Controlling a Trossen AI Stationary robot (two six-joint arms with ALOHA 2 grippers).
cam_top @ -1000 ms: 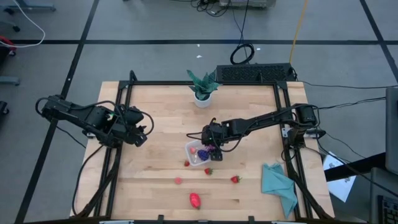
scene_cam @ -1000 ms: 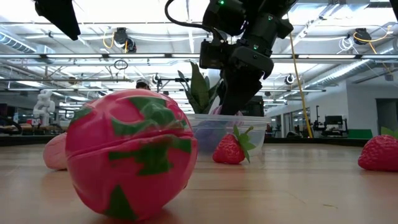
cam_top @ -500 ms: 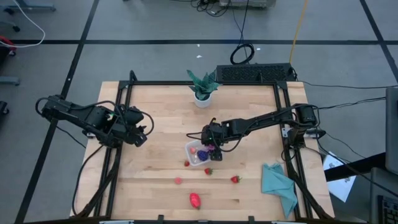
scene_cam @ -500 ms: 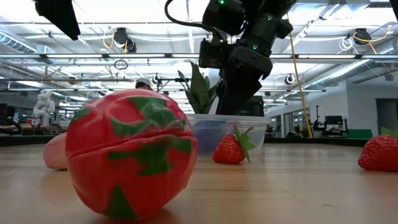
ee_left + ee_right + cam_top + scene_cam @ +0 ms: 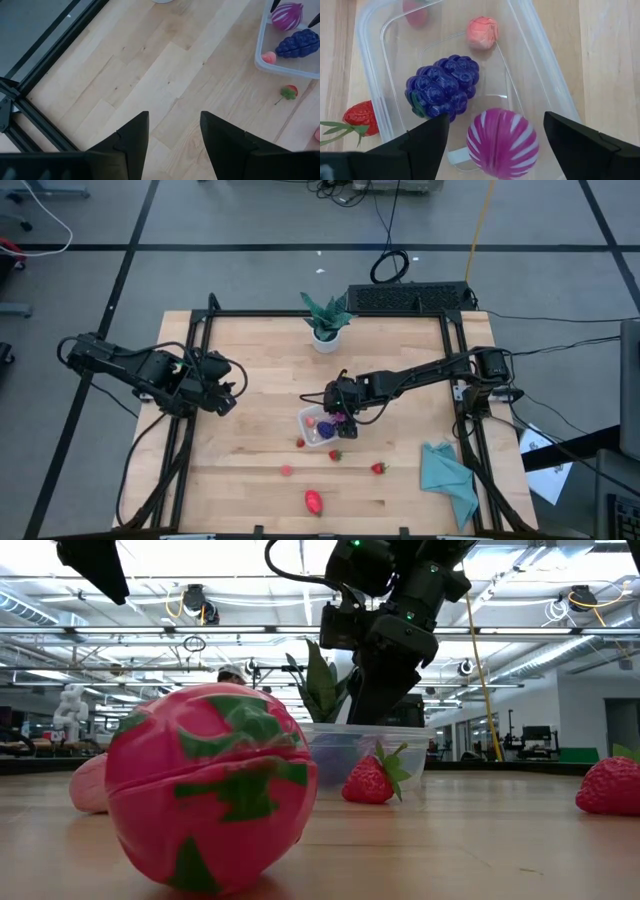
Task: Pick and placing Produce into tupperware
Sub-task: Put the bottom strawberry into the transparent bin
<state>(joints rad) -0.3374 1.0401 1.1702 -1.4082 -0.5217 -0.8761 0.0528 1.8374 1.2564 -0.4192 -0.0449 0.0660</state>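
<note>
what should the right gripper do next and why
Probably lift clear: the right gripper is open over the tupperware, with the striped purple-pink fruit already inside beside the grapes. A strawberry just outside is a likely next pick.

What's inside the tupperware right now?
The tupperware holds a purple grape bunch, a purple-striped round piece and a small pink fruit. The open right gripper hides the near end.

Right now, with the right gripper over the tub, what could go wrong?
1. The right gripper hangs open low over the tupperware, straddling the striped purple piece. On retraction a finger might clip the rim and shift the container.
2. A strawberry lies against the outer wall; any shift could roll it.
3. The grapes and pink piece already crowd the floor.
</note>
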